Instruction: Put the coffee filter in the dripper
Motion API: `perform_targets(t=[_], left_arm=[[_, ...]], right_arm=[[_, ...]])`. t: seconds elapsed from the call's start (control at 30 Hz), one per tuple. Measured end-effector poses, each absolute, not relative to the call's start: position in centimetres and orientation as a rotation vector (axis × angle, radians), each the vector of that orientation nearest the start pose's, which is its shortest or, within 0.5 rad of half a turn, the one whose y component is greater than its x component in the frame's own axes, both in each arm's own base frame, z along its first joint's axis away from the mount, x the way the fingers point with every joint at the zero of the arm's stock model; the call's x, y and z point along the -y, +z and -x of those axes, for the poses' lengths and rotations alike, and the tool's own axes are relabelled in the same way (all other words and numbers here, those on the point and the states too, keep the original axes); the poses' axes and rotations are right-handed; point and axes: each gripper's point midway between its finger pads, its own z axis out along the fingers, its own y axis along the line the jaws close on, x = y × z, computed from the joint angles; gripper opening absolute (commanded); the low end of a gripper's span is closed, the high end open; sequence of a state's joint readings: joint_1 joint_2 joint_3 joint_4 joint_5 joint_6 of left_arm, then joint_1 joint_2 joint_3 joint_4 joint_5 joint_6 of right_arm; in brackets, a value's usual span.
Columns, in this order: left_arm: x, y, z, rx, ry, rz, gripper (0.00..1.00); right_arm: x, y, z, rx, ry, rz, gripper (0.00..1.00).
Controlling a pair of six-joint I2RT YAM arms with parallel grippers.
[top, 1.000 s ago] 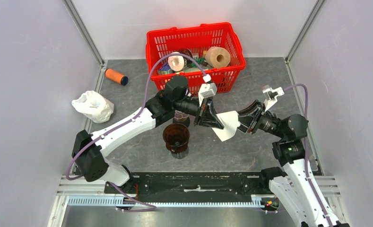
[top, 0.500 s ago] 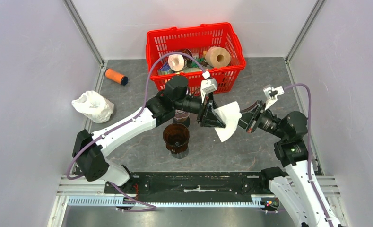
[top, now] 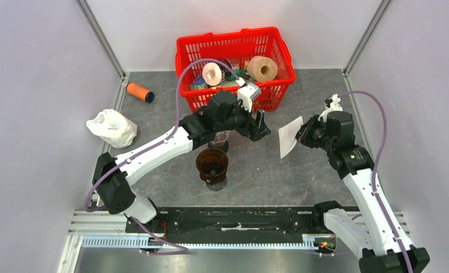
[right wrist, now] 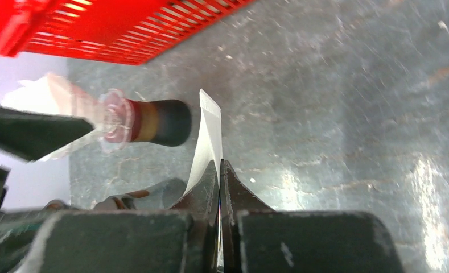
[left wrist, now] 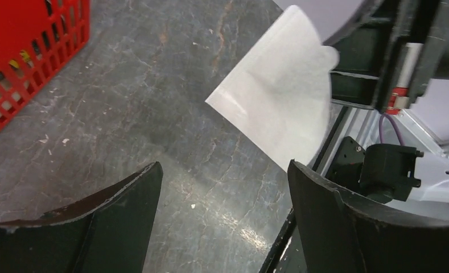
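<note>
Handover is done: the white fan-shaped paper coffee filter [top: 289,135] has been let go by the L hand [top: 259,125], whose fingers are now spread wide w/ nothing between them. The filter has been drawn off to the R. It is pinched at one edge by the R hand [right wrist: 219,170], clamped on it, in the air over the grey marbled counter [top: 256,170], well apart from the dark brown cone-shaped dripper [top: 212,163]. The filter is seen flat, folded and smooth, not yet opened out.

The left arm [top: 153,151] stretches toward the centre, left gripper [top: 260,126] spread wide. The right arm [top: 365,185] bends leftward, right gripper [top: 303,132] pinched on the coffee filter [top: 289,136].
</note>
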State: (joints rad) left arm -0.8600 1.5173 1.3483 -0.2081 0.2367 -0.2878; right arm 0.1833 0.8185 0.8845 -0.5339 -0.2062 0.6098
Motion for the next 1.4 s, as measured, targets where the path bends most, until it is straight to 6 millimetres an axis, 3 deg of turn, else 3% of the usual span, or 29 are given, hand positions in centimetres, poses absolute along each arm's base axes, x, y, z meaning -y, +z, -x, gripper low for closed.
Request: perform_targets(t=[0.13, 0.3, 0.5, 1.07, 1.4], left_arm=[[40.4, 25.9, -25.1, -1.943, -0.962, -0.779, 0.89], [43.1, 24.9, -23.5, -1.94, -0.943, -0.819, 0.89], [44.3, 23.6, -23.6, -1.952, -0.937, -0.819, 0.9], [46.0, 22.7, -23.4, -1.951, -0.945, -0.809, 0.92], [44.7, 22.4, -25.7, -1.966, -0.794, -0.69, 0.92]], right_arm=[[-10.2, 21.8, -26.3, -2.191, 0.632, -0.408, 0.0], [-10.1, 21.8, -26.4, -2.217, 0.625, -0.478, 0.0], [-10.4, 21.3, -26.9, -2.253, 0.638, -0.539, 0.0], [-10.9, 20.8, -27.1, -2.277, 0.675, -0.601, 0.0], [-11.6, 21.2, -27.0, -2.278, 0.728, -0.572, 0.0]])
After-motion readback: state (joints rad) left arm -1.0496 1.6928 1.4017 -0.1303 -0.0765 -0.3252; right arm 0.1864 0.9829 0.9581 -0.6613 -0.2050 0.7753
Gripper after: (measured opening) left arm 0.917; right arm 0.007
